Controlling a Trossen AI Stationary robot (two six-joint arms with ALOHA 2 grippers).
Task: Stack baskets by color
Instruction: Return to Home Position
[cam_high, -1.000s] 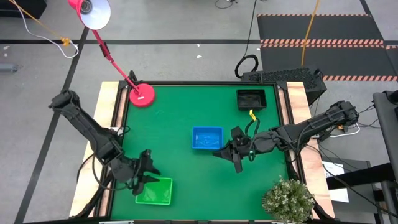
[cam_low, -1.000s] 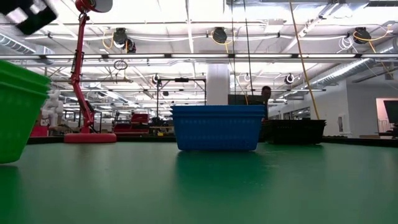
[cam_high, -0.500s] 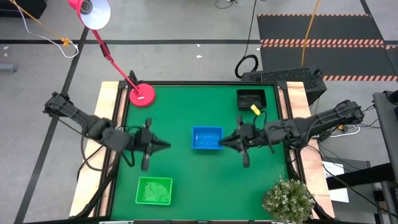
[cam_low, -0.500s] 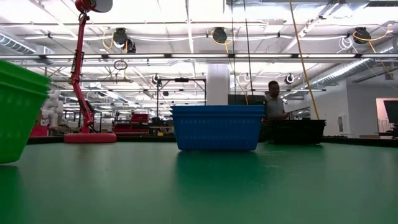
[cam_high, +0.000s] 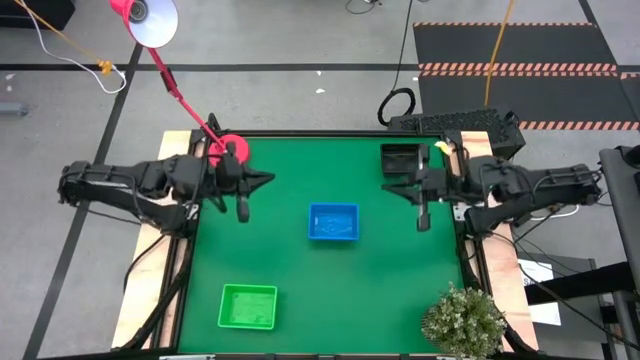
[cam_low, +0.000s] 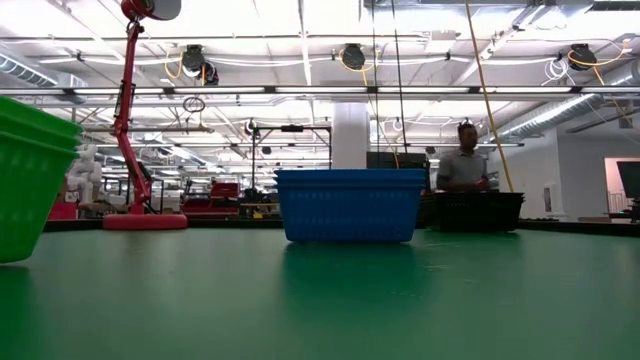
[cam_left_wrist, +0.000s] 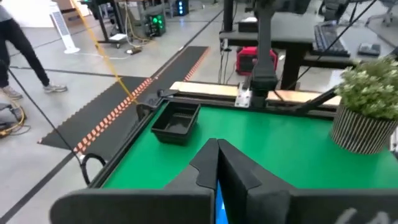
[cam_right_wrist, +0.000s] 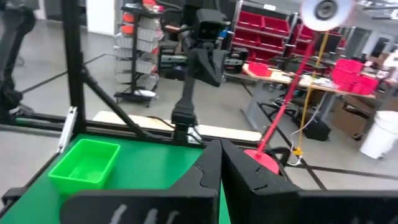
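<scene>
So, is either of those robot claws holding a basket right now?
No, the left gripper and the right gripper are both shut and empty, clear of the green baskets, blue baskets and black baskets.

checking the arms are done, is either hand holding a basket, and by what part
Nothing is held: the left hand and right hand are both shut, empty.

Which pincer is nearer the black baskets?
Right. The right pincer hangs just beside the black baskets, on the side toward the table's middle. The left pincer is across the table, by the red lamp base.
</scene>
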